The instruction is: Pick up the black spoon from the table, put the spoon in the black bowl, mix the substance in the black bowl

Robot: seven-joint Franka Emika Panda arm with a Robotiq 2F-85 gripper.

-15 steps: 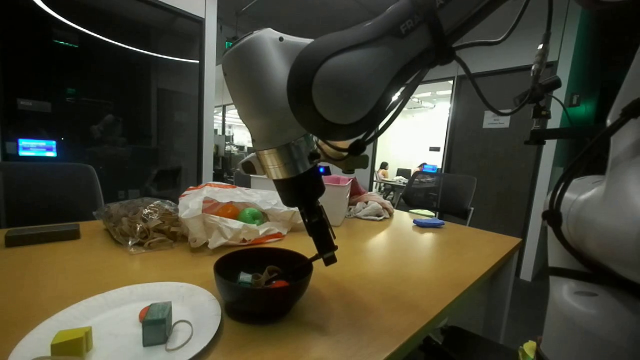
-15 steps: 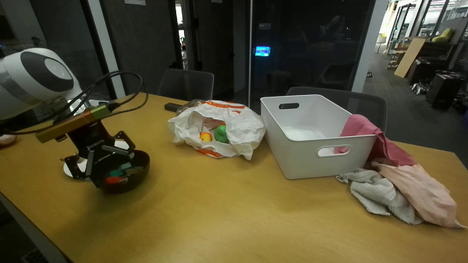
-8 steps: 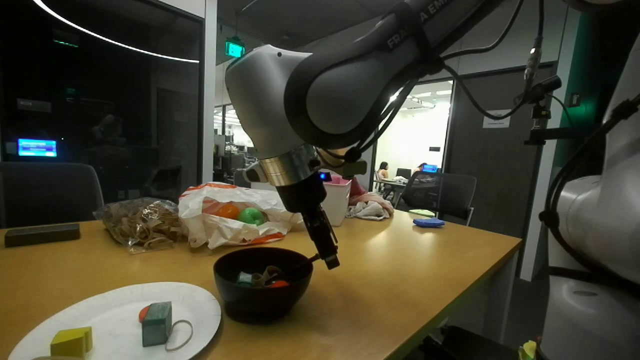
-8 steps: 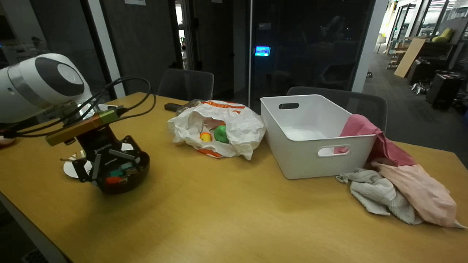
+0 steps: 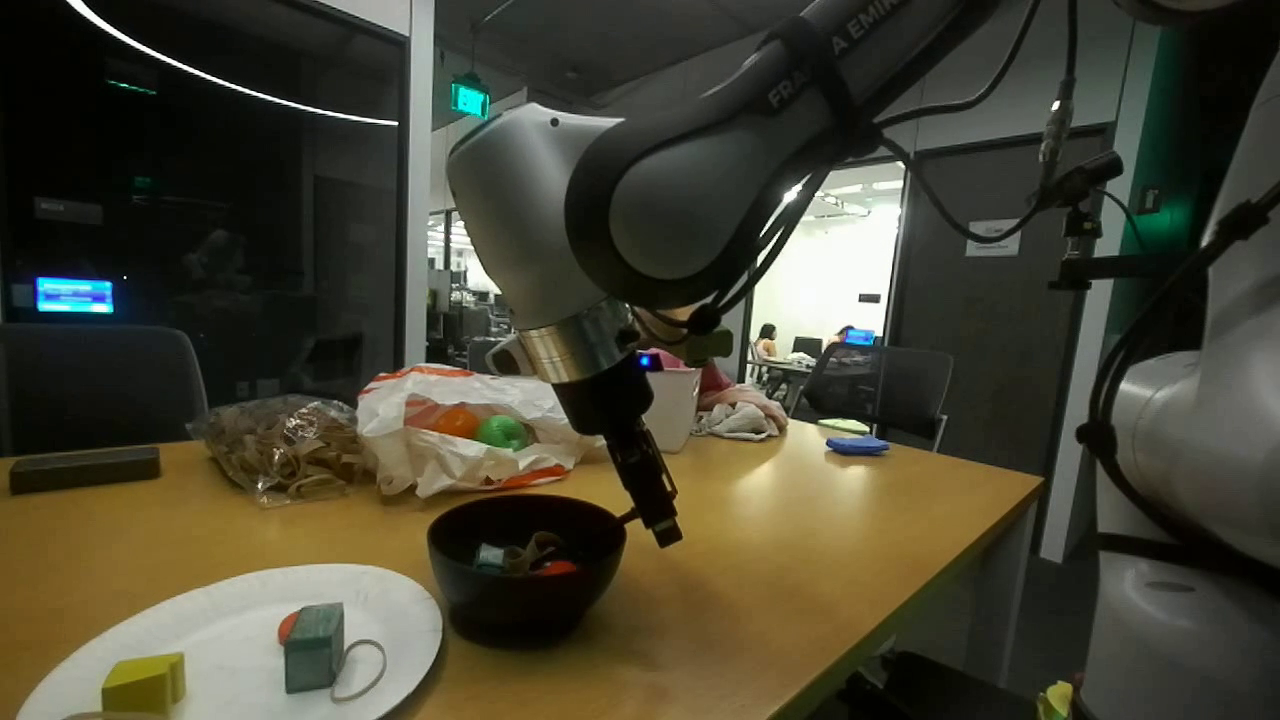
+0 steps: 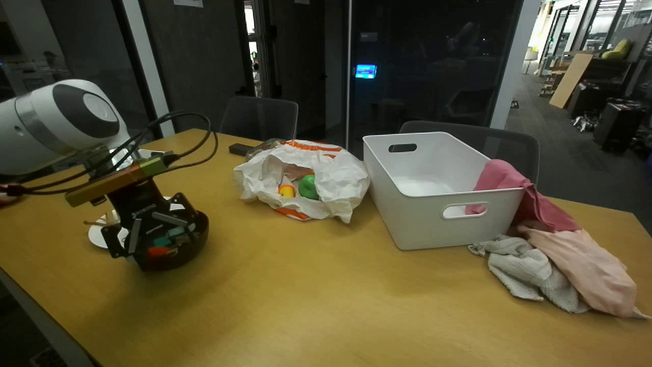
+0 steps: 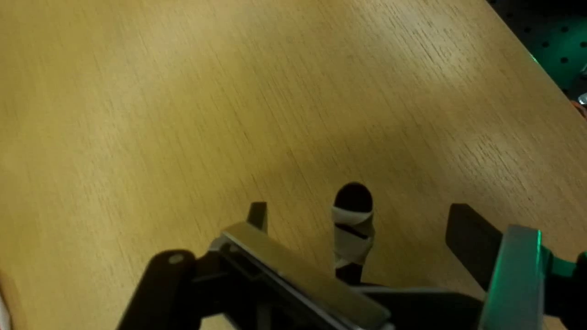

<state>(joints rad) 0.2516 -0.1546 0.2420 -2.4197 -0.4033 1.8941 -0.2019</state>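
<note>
The black bowl (image 5: 520, 600) stands upright on the table (image 5: 820, 560); reddish and green bits of the substance (image 6: 160, 247) lie inside it. The black spoon (image 5: 628, 516) leans in the bowl, its handle poking out over the rim on the gripper's side. In the wrist view that handle's rounded end, wrapped in a pale band (image 7: 352, 243), shows between the widely parted fingers, touching neither. The spoon's lower part is hidden. My gripper (image 7: 360, 217) is open and tilted beside the bowl's rim, low above the table; in an exterior view the gripper (image 6: 157, 238) overlaps the bowl.
A white plate (image 5: 395, 610) with a yellow block (image 5: 145, 683) and a grey-green block (image 5: 314, 648) lies beside the bowl. A plastic bag (image 6: 331, 178) with toy fruit and a white bin (image 6: 433, 224) with cloths stand further off. The table's edge (image 7: 532, 57) runs near the gripper.
The arm and gripper have come down a little, with the fingertips now lower beside the spoon's handle. The jaws have stayed apart; bowl and spoon look unmoved.
</note>
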